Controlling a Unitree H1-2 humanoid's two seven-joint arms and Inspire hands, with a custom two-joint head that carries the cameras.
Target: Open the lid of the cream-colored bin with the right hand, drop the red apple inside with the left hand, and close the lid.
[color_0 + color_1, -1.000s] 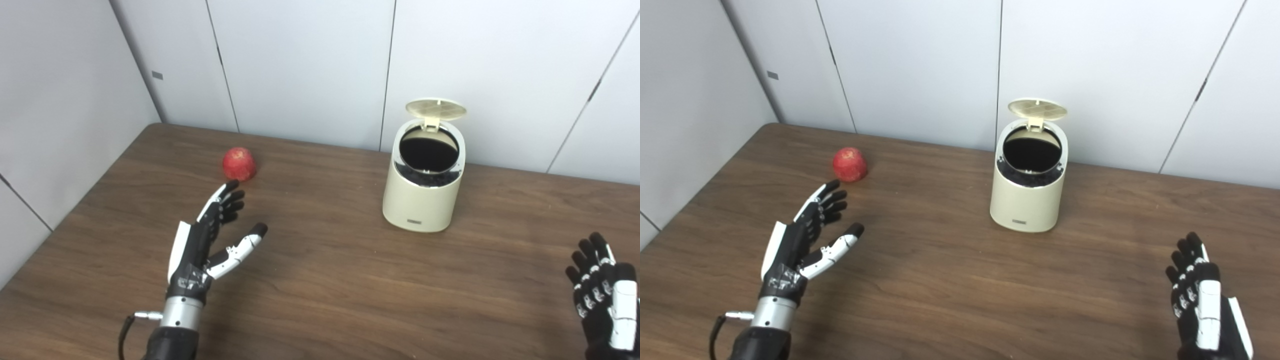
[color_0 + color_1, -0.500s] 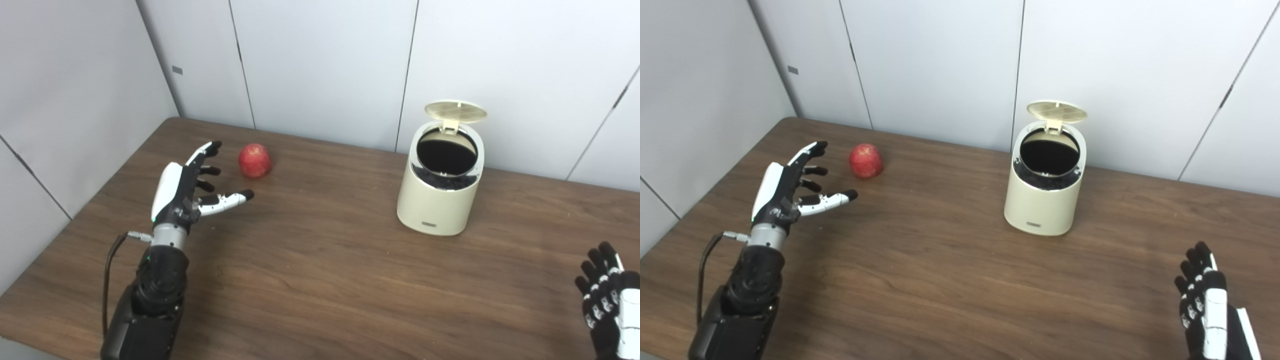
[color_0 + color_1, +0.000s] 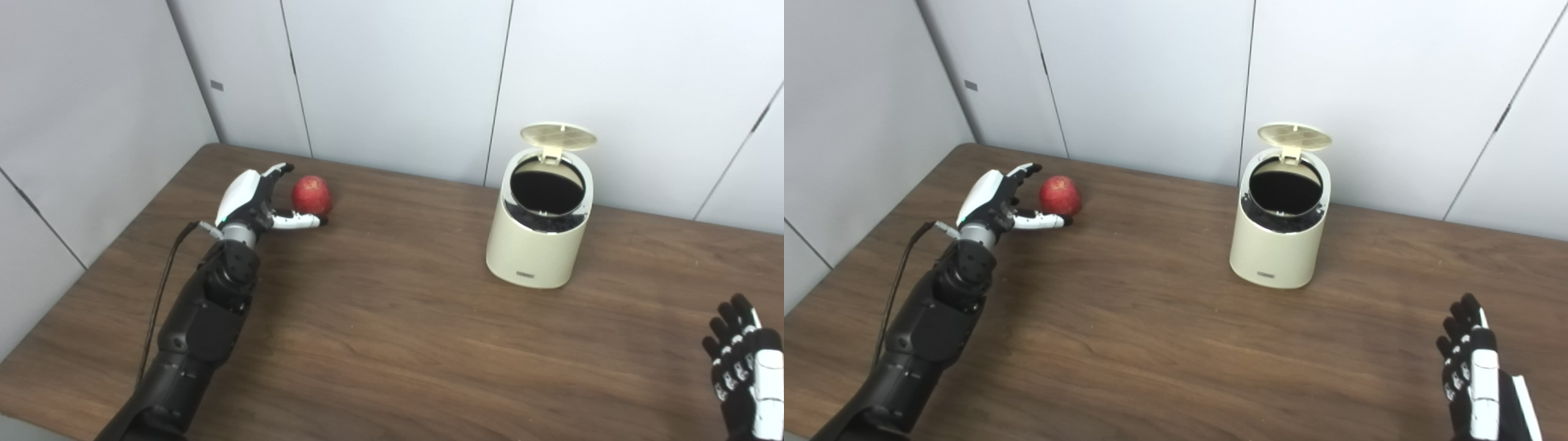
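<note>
A red apple lies on the brown table at the far left. My left hand is open and right beside it on its left, the thumb stretched along the apple's near side and the fingers behind it; I cannot tell if they touch. The cream-colored bin stands at the back right of centre with its lid flipped up and its dark inside showing. My right hand is open and empty at the lower right corner, far from the bin.
Grey wall panels close off the table at the back and left. A black cable hangs along my left forearm. The table's front edge just shows at the lower left corner.
My left hand has reached forward from mid-table up to the apple and now cups around it. The camera shifted between the first two moments. The right hand, the bin and the lid have stayed put.
</note>
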